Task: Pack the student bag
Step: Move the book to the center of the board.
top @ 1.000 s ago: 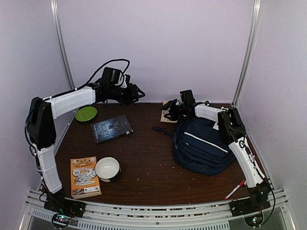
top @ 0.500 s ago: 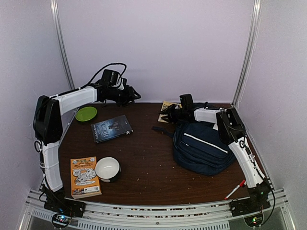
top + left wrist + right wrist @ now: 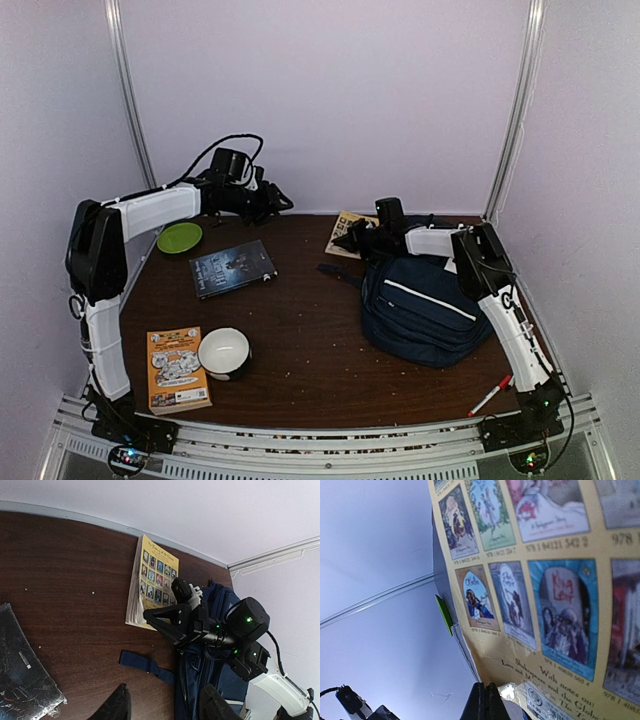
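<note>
The student bag, navy with a white stripe, lies flat at the right of the table; its fabric and a loose strap show in the left wrist view. Behind it lies a yellow paperback, which fills the right wrist view. My right gripper is shut, its tips at the paperback's near corner; I see nothing between the fingers. My left gripper hangs open high over the back left, holding nothing.
A dark book lies left of centre, with a green plate behind it. An orange book and a white bowl sit near the front left. A red marker lies at the front right. Walls close the back and sides.
The right gripper has shut at the yellow paperback, which now shows more. The left arm has come down and slightly left.
</note>
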Robot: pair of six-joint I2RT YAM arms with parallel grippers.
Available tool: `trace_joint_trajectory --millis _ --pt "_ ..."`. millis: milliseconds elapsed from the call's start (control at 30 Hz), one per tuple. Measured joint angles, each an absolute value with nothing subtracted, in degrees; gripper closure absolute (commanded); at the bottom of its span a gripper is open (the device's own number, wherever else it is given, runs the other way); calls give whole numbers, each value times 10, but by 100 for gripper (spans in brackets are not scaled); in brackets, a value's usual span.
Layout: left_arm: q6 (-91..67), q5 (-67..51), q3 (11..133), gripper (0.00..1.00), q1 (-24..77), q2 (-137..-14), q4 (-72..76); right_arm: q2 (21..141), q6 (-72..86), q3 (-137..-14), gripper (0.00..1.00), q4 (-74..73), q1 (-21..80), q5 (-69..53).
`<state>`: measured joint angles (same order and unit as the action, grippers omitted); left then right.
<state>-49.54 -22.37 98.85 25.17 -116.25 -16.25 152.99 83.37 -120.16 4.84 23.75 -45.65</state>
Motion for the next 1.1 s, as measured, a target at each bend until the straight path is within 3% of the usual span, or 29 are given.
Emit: trace_joint_trajectory --millis 600,1100 --pt "-495 -232 984 49 251 -1163 -149 1484 749 -1134 100 18 255 -489" --pt "-467 -223 849 38 244 -1163 -149 1371 659 -975 100 6 389 -535"
